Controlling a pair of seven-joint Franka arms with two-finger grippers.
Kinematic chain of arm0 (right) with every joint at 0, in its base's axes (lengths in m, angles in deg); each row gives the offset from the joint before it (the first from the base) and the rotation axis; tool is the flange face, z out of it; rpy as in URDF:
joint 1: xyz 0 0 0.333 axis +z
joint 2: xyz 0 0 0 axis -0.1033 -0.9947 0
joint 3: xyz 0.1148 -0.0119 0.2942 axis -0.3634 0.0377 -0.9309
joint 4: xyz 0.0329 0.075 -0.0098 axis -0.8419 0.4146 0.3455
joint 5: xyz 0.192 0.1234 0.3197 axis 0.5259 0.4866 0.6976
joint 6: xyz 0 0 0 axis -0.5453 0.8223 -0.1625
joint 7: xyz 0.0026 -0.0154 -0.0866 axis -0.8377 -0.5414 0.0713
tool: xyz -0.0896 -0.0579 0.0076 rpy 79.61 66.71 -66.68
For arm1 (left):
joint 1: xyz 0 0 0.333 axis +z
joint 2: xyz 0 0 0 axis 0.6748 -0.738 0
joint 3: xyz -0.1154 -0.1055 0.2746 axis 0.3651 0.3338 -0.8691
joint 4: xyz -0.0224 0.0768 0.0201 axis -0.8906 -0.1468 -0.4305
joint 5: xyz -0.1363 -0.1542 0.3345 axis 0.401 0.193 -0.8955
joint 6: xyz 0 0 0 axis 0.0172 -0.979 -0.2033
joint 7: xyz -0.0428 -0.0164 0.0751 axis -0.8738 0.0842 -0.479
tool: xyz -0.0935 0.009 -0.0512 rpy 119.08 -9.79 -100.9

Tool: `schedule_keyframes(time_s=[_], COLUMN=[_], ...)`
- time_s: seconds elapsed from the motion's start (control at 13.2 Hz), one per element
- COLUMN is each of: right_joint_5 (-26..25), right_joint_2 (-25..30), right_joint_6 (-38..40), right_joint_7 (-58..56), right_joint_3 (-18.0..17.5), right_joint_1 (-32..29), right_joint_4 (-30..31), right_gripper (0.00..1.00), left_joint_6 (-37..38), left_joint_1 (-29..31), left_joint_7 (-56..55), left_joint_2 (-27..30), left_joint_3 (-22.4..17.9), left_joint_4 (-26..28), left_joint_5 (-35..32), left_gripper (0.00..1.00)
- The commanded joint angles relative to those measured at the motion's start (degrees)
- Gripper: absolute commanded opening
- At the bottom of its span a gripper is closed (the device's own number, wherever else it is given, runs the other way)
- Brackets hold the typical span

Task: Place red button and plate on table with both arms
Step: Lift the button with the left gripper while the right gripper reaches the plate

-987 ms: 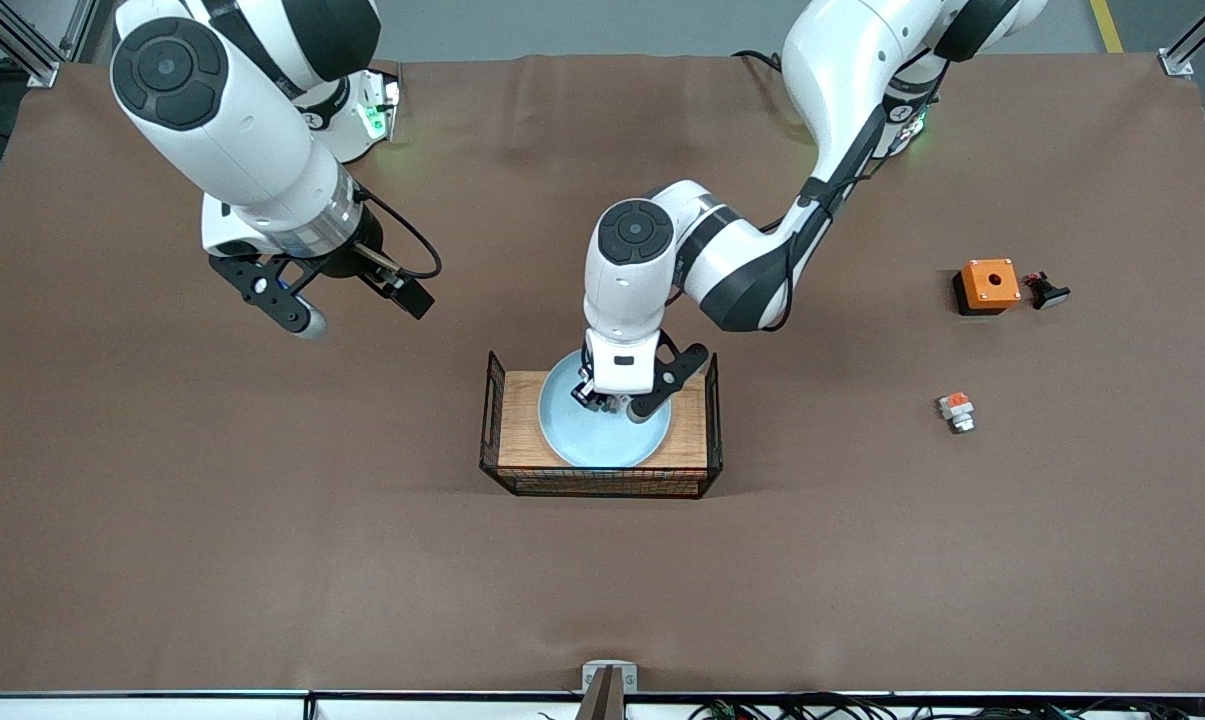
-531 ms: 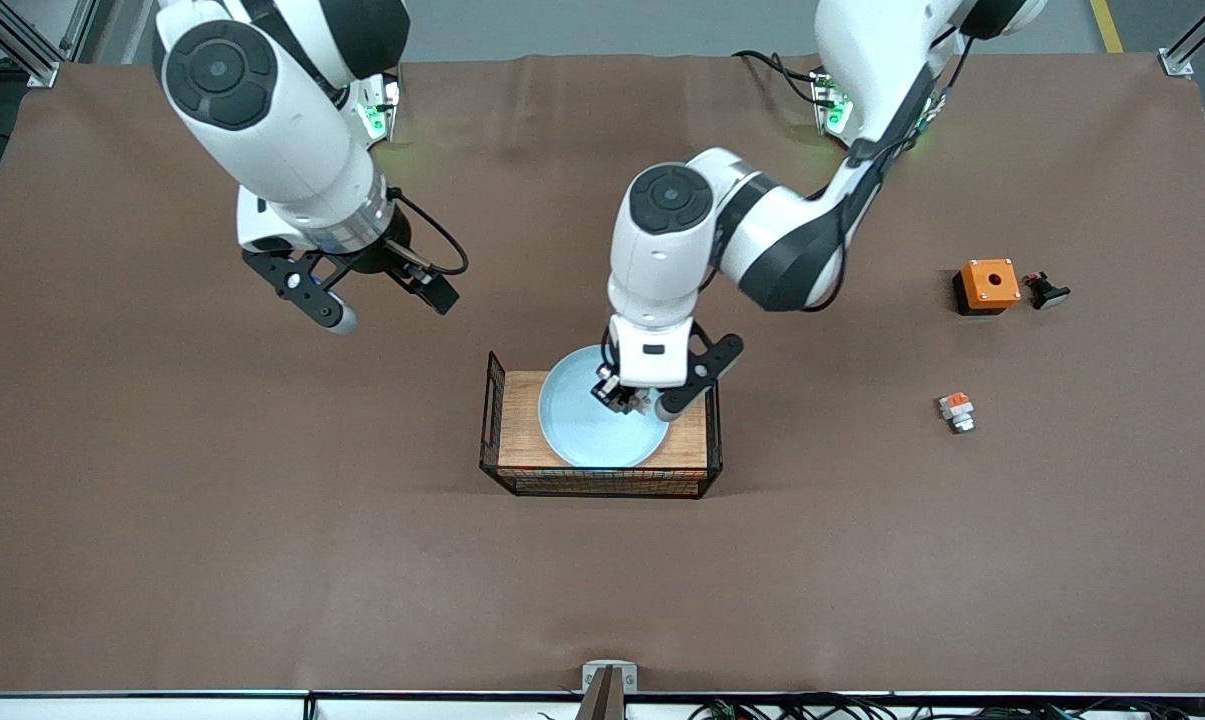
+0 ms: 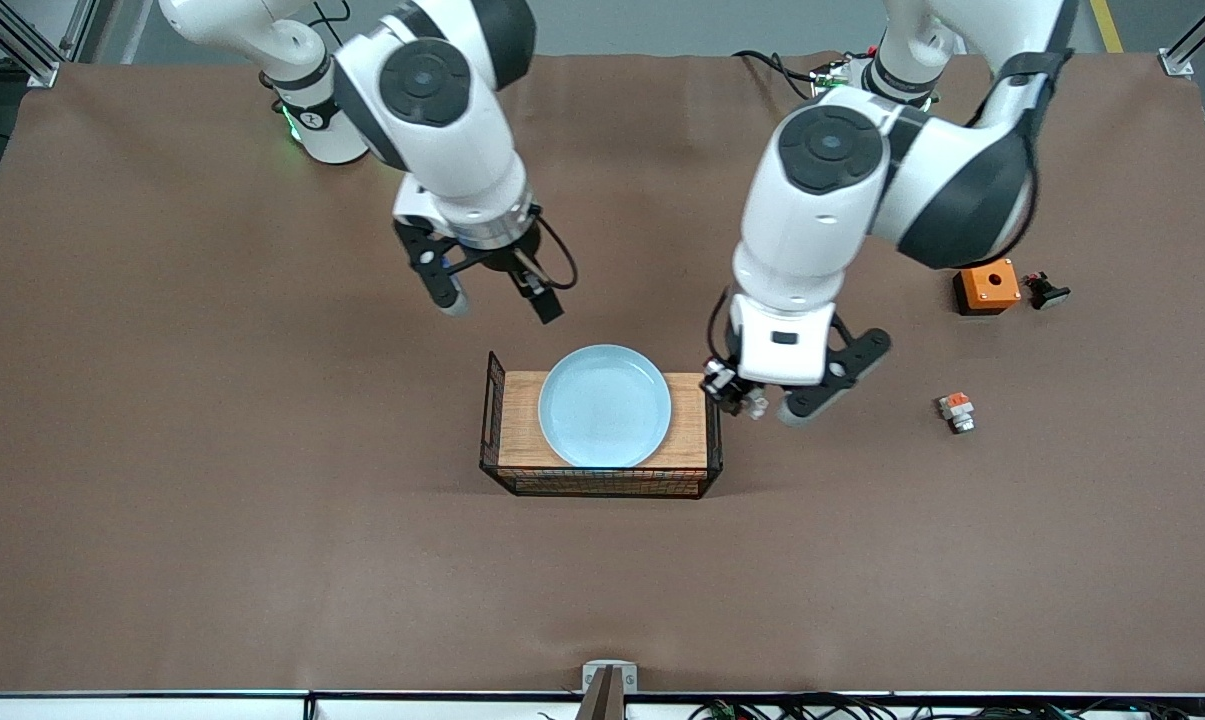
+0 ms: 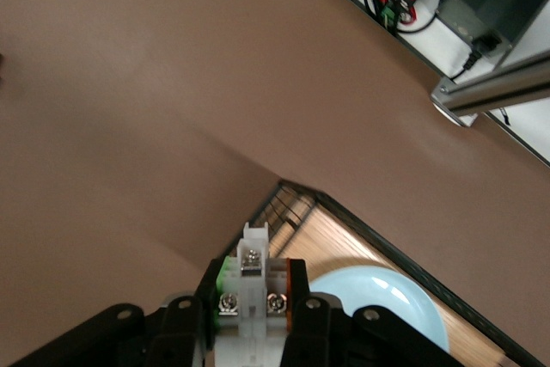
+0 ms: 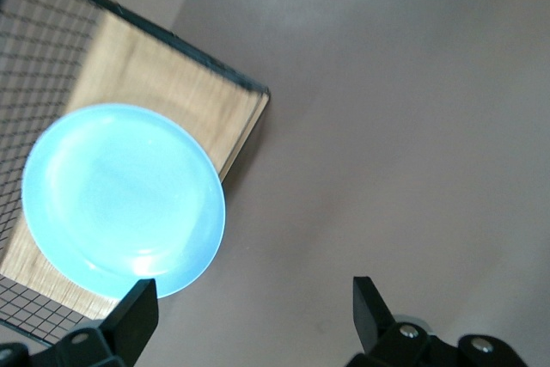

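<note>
The pale-blue plate (image 3: 604, 406) lies on a wooden-topped black wire rack (image 3: 518, 425) in the middle of the brown table (image 3: 212, 520). My left gripper (image 3: 737, 393) hangs just off the rack's edge at the left arm's end. It is shut on the red button (image 4: 252, 285), a small white part with screws and a red-orange side; it shows small in the front view (image 3: 754, 403). My right gripper (image 3: 499, 303) is open and empty over the table beside the rack. Its wrist view shows the plate (image 5: 125, 199) past its gripper (image 5: 253, 311).
An orange box with a hole (image 3: 987, 285) and a small black part (image 3: 1047, 292) sit toward the left arm's end. A white-grey block with an orange top (image 3: 956, 411) lies nearer the front camera than they do. The rack has raised wire ends (image 3: 489, 400).
My left gripper has risen off the plate with the button and moved past the rack's edge toward the left arm's end. My right gripper has swung in toward the rack.
</note>
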Motion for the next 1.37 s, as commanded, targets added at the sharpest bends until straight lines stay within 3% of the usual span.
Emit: schedule_keyframes(time_s=[0.0, 0.15, 0.61, 1.06, 1.29], right_joint_5=[-1.09, -1.18, -2.94, -4.60, -5.05], right_joint_2=[-3.63, -5.66, -9.97, -13.22, -14.19], right_joint_6=[-3.96, -7.21, -9.41, -12.85, -12.85], right_joint_7=[9.13, 14.07, 14.61, 16.99, 16.99], right_joint_3=[0.54, 0.63, 0.80, 0.89, 0.98], right_joint_1=[1.67, 1.68, 1.68, 2.91, 2.91], right_joint_4=[-1.01, -1.28, -2.33, -2.59, -3.65], right_gripper=[1.00, 0.99, 0.99, 0.98, 0.91], left_joint_6=[3.39, 6.02, 11.22, 11.13, 11.13], left_joint_1=[3.86, 7.90, 17.49, 20.13, 20.49], left_joint_7=[8.09, 16.61, 36.40, 44.40, 46.53], left_joint_2=[2.56, 3.80, 4.42, 4.33, 4.24], left_joint_3=[0.41, 0.32, 0.41, 0.32, 0.23], left_joint_4=[1.50, 2.12, 2.65, 2.56, 2.56], left_joint_5=[-0.07, 1.86, 1.96, 1.87, 1.78], left_gripper=[0.00, 0.00, 0.00, 0.00, 0.00])
